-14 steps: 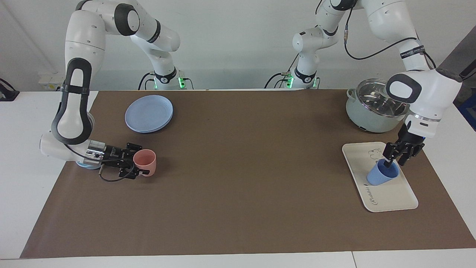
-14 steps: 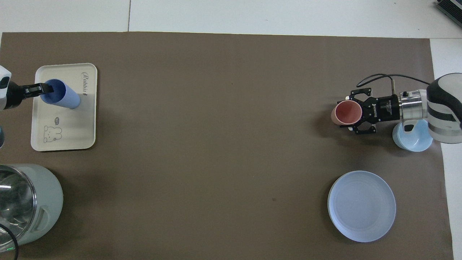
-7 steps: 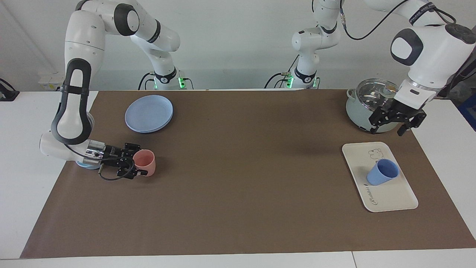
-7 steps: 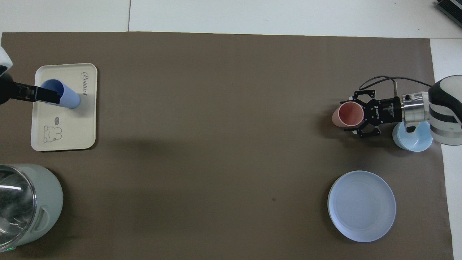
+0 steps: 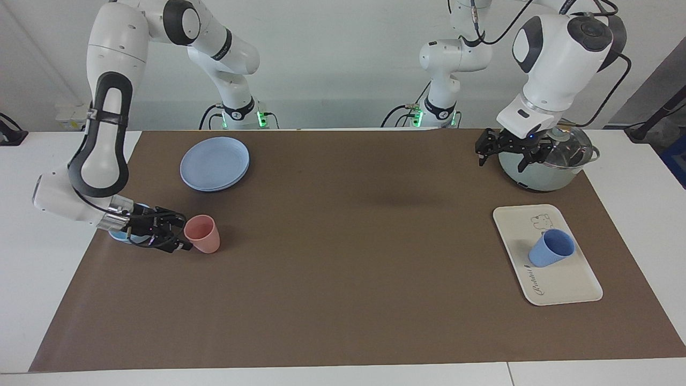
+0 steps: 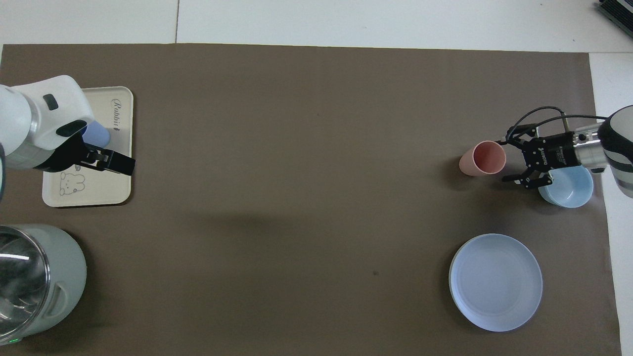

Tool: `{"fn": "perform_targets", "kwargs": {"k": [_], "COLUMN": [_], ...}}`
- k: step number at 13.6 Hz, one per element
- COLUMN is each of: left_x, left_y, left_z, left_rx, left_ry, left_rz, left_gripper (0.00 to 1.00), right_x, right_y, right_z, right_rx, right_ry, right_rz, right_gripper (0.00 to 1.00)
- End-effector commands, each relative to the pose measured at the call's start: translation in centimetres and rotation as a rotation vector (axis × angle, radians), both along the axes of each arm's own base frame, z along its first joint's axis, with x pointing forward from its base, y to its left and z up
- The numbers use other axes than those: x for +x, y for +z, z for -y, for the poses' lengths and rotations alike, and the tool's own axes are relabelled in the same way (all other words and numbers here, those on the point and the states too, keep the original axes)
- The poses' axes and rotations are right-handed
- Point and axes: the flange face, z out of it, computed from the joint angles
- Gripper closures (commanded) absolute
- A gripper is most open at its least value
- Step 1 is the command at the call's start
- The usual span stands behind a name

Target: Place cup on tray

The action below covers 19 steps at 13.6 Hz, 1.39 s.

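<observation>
Brown paper covers the long white table point(image 5: 16, 257), with both arm bases against a pale wall. Since a second ago the left gripper point(image 5: 509, 151) has let go of the periwinkle-blue cup point(image 5: 552, 248) and climbed away; it now hangs with jaws spread, empty, up over the table beside the lidded pot point(image 5: 546, 166). The cup stands free on the cream tray point(image 5: 568, 287), at the left arm's end of the table, between the bear drawing and the cursive word, which reads roughly "Rabbit" in the overhead view point(image 6: 114, 114). With the cup resting on the tray and nothing touching it, I judge the placement done. At the other end, the right gripper point(image 5: 174, 236) has opened and drawn back a little from the pink cup point(image 5: 202, 234), which stands on the paper just beside its fingertips; its fingers are apart and hold nothing. A light-blue bowl point(image 6: 568, 190) sits under that wrist, and a round blue plate point(image 5: 214, 163) lies nearer the robots. Small white lettering on the right gripper's body is too fine to read.
</observation>
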Motion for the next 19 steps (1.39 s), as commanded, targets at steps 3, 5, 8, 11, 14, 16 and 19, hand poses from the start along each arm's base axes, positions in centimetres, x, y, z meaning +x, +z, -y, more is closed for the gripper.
{"fn": "perform_targets", "kwargs": {"k": [3, 5, 8, 11, 14, 16, 19], "left_x": [-1.8, -1.1, -1.6, -1.8, -1.8, -1.8, -1.4], "left_y": [8.2, 8.3, 6.5, 6.4, 6.3, 6.2, 5.7], "left_z": [-1.6, -2.7, -4.2, -3.9, -4.3, -4.3, -4.3], "left_rx": [0.006, 0.013, 0.013, 0.014, 0.014, 0.014, 0.002], "left_ry": [0.038, 0.034, 0.028, 0.023, 0.032, 0.032, 0.086], "left_rz": [-0.023, -0.031, -0.027, -0.030, -0.031, -0.027, 0.020], "left_gripper": [0.00, 0.00, 0.00, 0.00, 0.00, 0.00, 0.00], "right_x": [-0.4, -0.4, -0.8, -2.4, -4.6, -5.8, -6.6], "right_y": [7.5, 10.9, 15.3, 20.1, 24.2, 26.3, 29.0], "right_z": [-3.1, -5.4, -10.2, -14.5, -16.7, -17.9, -19.1], "right_rx": [-0.290, -0.361, -0.454, -0.556, -0.584, -0.593, -0.600], "right_ry": [0.459, 0.560, 0.762, 0.894, 0.930, 0.951, 0.979], "right_rz": [0.166, 0.211, 0.287, 0.304, 0.326, 0.341, 0.345], "right_gripper": [0.01, 0.01, 0.01, 0.01, 0.01, 0.01, 0.01]}}
